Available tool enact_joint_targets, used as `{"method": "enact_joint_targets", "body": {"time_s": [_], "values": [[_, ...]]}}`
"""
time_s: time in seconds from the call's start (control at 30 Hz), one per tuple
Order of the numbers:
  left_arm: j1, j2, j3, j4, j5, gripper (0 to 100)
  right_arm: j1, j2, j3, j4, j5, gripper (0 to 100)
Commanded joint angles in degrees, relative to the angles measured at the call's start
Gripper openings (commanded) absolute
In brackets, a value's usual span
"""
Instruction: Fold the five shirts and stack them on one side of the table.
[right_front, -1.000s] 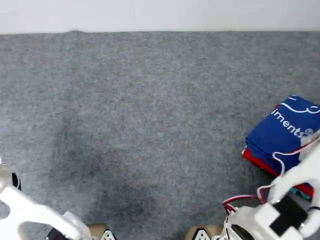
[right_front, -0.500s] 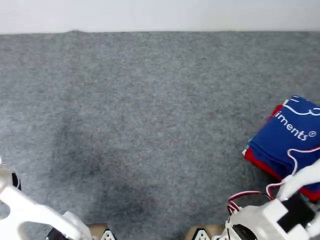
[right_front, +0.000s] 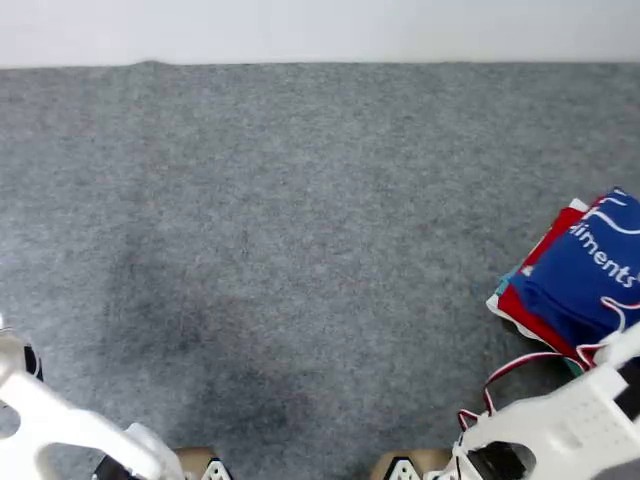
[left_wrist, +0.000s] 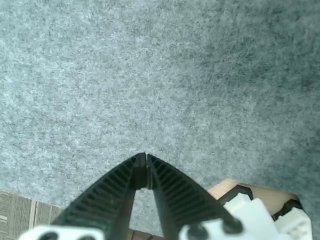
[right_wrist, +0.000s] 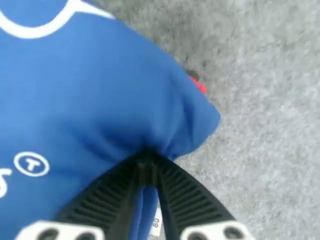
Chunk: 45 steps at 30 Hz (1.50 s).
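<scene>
A stack of folded shirts sits at the table's right edge, topped by a blue shirt (right_front: 592, 275) with white print, over a red shirt (right_front: 530, 310) and lighter layers. My right gripper (right_wrist: 148, 167) is shut on the blue shirt's (right_wrist: 90, 95) near edge, the cloth bunched between its black fingers (right_wrist: 172, 190). The right arm (right_front: 570, 425) stands at the lower right of the high view. My left gripper (left_wrist: 146, 167) is shut with nothing in it, above bare grey felt near the table's front edge. The left arm (right_front: 60, 420) is at the lower left.
Grey felt (right_front: 300, 220) covers the table, with a white wall behind its far edge. A red and white cable (right_front: 510, 375) loops beside the right arm. The table's wooden front edge (left_wrist: 227, 186) appears under the left gripper.
The blue shirt and the stack under it have slid right, towards the table's edge, with the layers fanning out. The right arm has swung right with it. The left arm is still.
</scene>
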Motion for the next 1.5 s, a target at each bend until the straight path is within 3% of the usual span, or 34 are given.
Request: {"method": "enact_joint_targets", "body": {"time_s": [0.0,0.23,0.53,0.8,0.9,1.1,1.47], "values": [[-0.09,-1.49,-0.22,-0.44,-0.18,1,-2.07,-4.88,-7.47,6.55,0.09,1.0],[-0.18,-1.49,-0.31,0.70,-0.09,1,-6.46,-12.53,-9.67,21.93,0.18,1.0],[0.09,-1.32,-0.22,0.70,-0.09,1,-3.21,-12.18,-8.70,40.92,0.53,1.1],[-0.18,-1.49,3.21,0.70,-0.18,1,-2.77,-0.92,-8.00,41.19,0.53,0.9],[-0.09,-1.49,3.30,0.70,-0.18,1,-2.95,-3.30,-15.65,46.29,0.44,1.0],[0.09,-1.49,3.03,0.70,-0.18,1,-2.95,-12.26,-22.42,45.85,0.53,1.1],[0.18,-1.23,3.47,0.44,-0.18,1,-1.63,-14.90,-9.32,45.85,0.53,1.2]]}}
